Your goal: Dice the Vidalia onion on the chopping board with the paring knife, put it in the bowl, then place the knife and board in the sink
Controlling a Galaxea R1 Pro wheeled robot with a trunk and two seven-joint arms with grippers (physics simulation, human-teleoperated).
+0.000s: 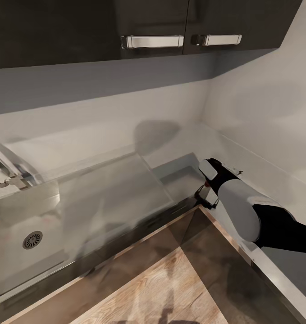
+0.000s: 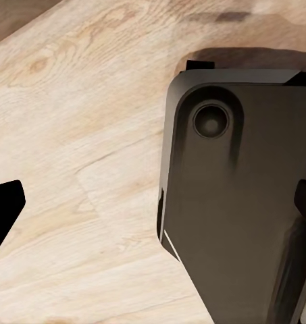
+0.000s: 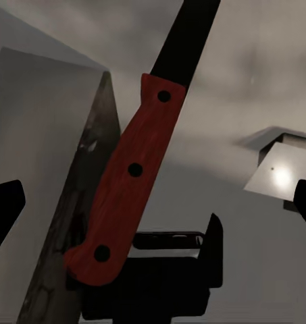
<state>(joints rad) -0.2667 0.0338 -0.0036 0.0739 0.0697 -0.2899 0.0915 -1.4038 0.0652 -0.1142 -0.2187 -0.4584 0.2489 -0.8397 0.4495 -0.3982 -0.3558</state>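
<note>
The paring knife (image 3: 129,172), with its red riveted handle and dark blade, lies in the middle of the right wrist view. My right gripper (image 3: 153,206) is open, its fingertips (image 3: 5,209) wide apart on either side of the handle and clear of it. In the head view that gripper (image 1: 206,195) points down at the countertop (image 1: 184,173), just right of the sink's drainboard (image 1: 112,189). The sink (image 1: 17,216) basin holds nothing but its drain (image 1: 32,240). My left gripper (image 2: 153,202) is open over the wood floor. The onion, chopping board and bowl are out of view.
The chrome tap (image 1: 8,173) with a red knob stands at the sink's far left. Dark wall cabinets (image 1: 153,27) hang overhead. The counter turns a corner and runs along the right wall (image 1: 261,112). A pale squarish shape (image 3: 281,172) lies beyond the knife. The robot's dark base (image 2: 240,196) is below the left gripper.
</note>
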